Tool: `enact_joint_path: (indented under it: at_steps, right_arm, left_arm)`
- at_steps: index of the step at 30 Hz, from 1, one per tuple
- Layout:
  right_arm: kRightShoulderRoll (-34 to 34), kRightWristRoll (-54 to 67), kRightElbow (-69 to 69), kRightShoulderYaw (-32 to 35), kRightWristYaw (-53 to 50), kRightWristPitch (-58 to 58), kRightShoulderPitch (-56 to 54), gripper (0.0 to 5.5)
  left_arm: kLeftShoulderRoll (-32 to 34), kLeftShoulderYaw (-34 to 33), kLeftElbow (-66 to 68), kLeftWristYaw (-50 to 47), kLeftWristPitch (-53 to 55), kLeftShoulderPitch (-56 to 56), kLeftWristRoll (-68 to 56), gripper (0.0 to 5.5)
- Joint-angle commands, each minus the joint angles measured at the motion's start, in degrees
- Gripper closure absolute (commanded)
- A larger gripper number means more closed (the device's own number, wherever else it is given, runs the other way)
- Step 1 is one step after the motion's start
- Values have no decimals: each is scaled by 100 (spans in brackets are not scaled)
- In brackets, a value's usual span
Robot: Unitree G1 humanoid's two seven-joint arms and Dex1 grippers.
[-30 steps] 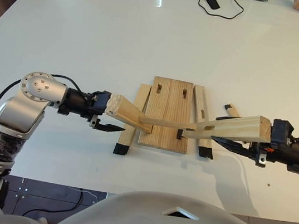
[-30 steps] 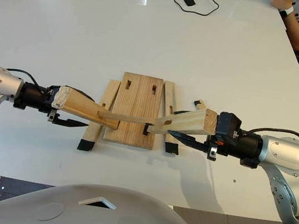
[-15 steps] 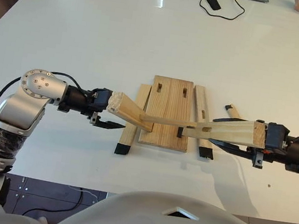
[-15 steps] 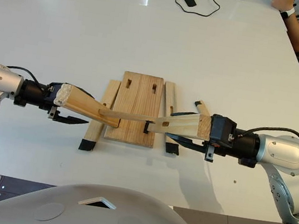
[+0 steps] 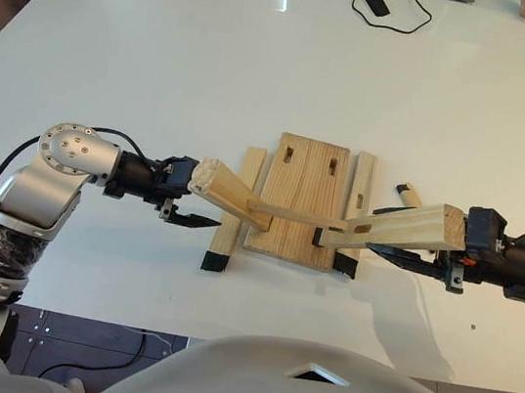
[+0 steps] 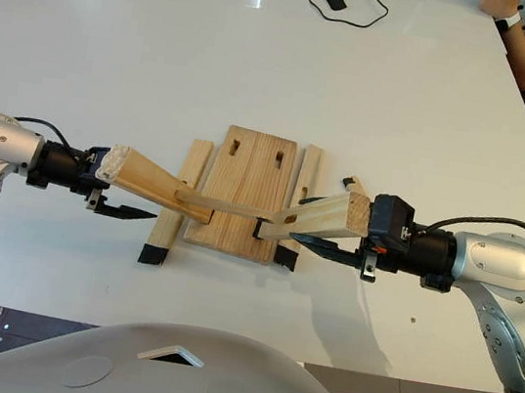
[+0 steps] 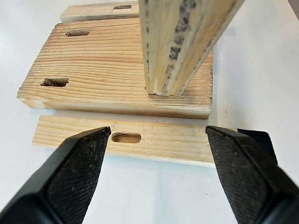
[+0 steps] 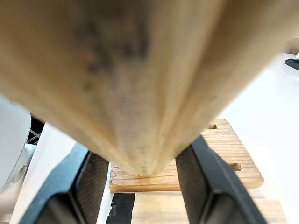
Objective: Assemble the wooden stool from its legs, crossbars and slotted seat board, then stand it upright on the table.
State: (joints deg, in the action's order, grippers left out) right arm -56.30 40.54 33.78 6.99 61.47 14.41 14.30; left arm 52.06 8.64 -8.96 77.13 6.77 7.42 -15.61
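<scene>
White table (image 5: 164, 63) bears the seat board (image 5: 307, 178) flat; above it your left gripper (image 5: 208, 220) is open beside the left leg (image 5: 233, 197), your right gripper (image 5: 387, 253) clamps the right leg (image 5: 401, 227), thin crossbar (image 5: 294, 214) bridging them: probably stiff, light wood, so grip outer ends, clear of the mortises.

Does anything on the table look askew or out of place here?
Yes. The seat board lies skewed to the near edge of the table, and the loose leg on its right slants with it. Nothing looks damaged or spilled.
</scene>
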Motion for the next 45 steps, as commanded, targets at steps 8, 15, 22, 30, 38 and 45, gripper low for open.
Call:
enact_joint_path:
  at_steps: [8, 15, 22, 30, 38, 45]
  right_arm:
    - [-110, -71, -509, -856, 339, 909, -1127, 350]
    - [-165, -377, -1029, -1314, 754, 1049, -1760, 350]
    - [-236, -735, -729, -1567, 842, 767, -1575, 350]
    - [-46, -858, -618, -1742, 684, 691, -1470, 350]
    - [137, -769, -682, -2006, 669, 1019, -2017, 350]
    - [135, -1342, -1056, -2498, 874, 944, -2389, 350]
  left_arm:
    - [-83, 85, -348, -135, 57, -156, 70, 172]
    - [-147, 100, -655, -292, 154, -365, 56, 172]
    - [-222, 147, -828, -457, 274, -463, 72, 172]
    - [-309, 206, -902, -554, 376, -426, 87, 172]
    - [-443, 280, -985, -722, 496, -350, 84, 172]
    - [-572, 310, -1104, -826, 658, -257, 12, 172]
